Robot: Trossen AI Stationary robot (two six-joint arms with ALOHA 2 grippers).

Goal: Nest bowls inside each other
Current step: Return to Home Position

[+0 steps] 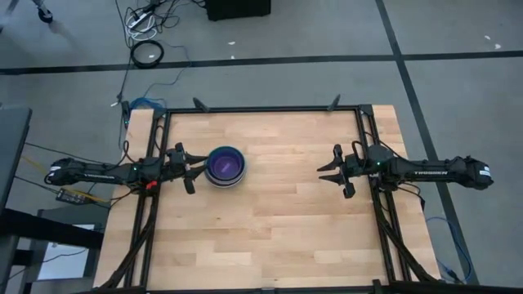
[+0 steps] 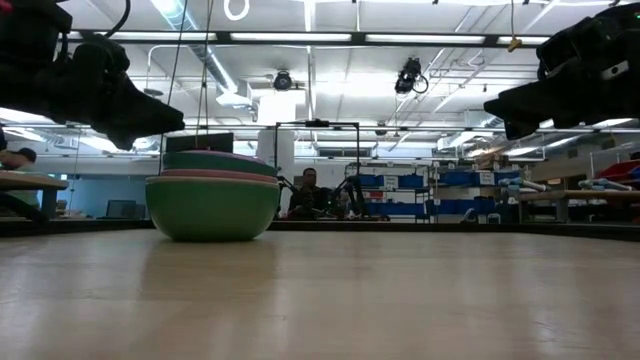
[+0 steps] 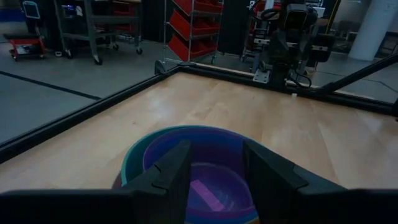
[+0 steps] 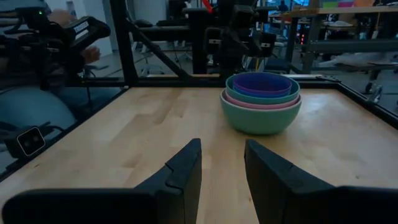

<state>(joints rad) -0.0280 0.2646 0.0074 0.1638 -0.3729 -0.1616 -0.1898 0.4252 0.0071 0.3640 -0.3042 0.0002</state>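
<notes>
A stack of nested bowls (image 1: pixel 225 166) stands on its base left of the table's middle. The sage green bowl (image 4: pixel 260 118) is outermost, with pink, teal and purple (image 4: pixel 262 83) rims inside it. My left gripper (image 1: pixel 186 169) hovers level just left of the stack, above the table, open. In the left wrist view its fingers (image 3: pixel 171 177) frame the purple bowl (image 3: pixel 211 149) without touching it. My right gripper (image 1: pixel 339 171) hangs open at the table's right side and points toward the stack (image 2: pixel 212 200). Both grippers hold nothing.
A black metal frame (image 1: pixel 261 109) runs round the wooden table (image 1: pixel 278 237). Bare wood lies between the stack and my right gripper and across the near half. Cables lie on the floor beyond the far edge. A person (image 2: pixel 308 190) sits in the room behind.
</notes>
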